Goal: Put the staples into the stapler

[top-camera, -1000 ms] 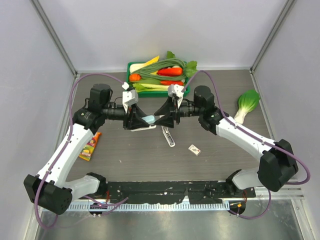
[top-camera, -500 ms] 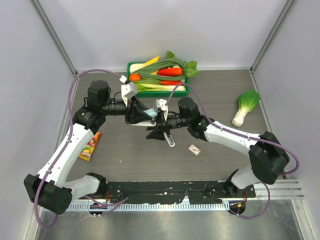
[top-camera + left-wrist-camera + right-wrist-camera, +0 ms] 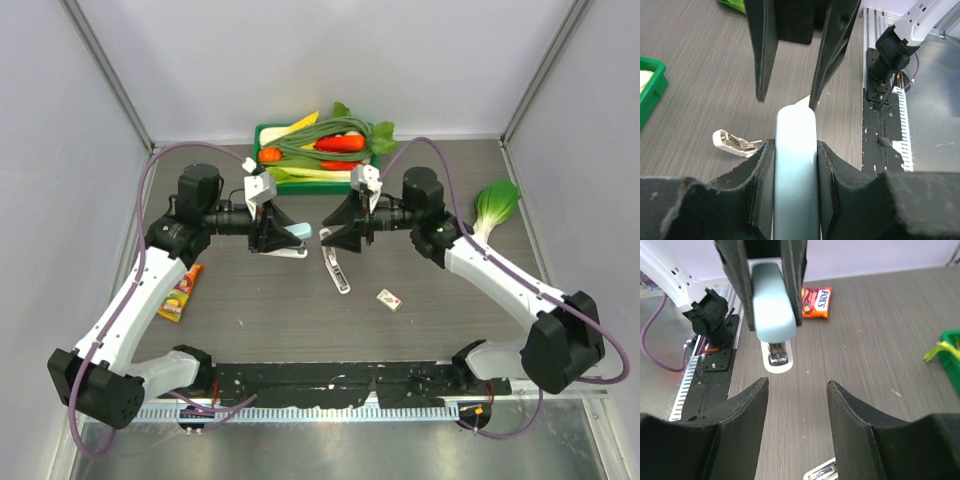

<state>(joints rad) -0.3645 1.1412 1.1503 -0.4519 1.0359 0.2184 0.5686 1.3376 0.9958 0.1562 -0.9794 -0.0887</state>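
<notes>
**A:** Grey walls close in a dark wood-grain table (image 3: 250,310) — where's the stapler (image 3: 795,165)?

**B:** Near the middle of the table. The left end effector (image 3: 283,236) has its fingers closed on the sides of the light-blue top.

**A:** And the right end effector (image 3: 328,232)?

**B:** It faces the stapler from just beside it — fingers apart, nothing between them.

**A:** The staples (image 3: 389,299)?

**B:** A small whitish box with red print, flat on the table nearer the arm bases, apart from both end effectors. A white-and-metal part (image 3: 336,272) lies between it and the stapler.

**A:** Anything else?

**B:** A candy bag (image 3: 180,293) beside the left arm, a green tray (image 3: 262,131) of vegetables at the far edge, and a bok choy (image 3: 492,212) on the right.
</notes>
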